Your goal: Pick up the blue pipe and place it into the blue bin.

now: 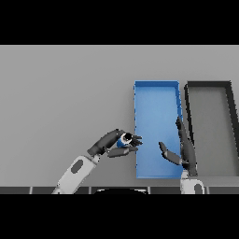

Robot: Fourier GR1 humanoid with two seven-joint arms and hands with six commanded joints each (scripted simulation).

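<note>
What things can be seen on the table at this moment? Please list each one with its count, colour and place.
pipe: one, blue, held in the left hand just left of the blue bin's edge
blue bin: one, blue, right of centre
dark bin: one, dark grey, right of the blue bin, beside it
table: one, grey, under everything
left hand: one, dark, fingers curled round the pipe
right hand: one, dark, fingers straight, over the blue bin's right side

Counter [65, 93]: matt grey, smooth. Blue bin [156, 88]: smooth matt plastic look. Dark bin [228, 126]: matt, grey floor. Blue pipe [125, 138]: smooth plastic look. Left hand [109, 142], right hand [184, 149]: dark matt.
</note>
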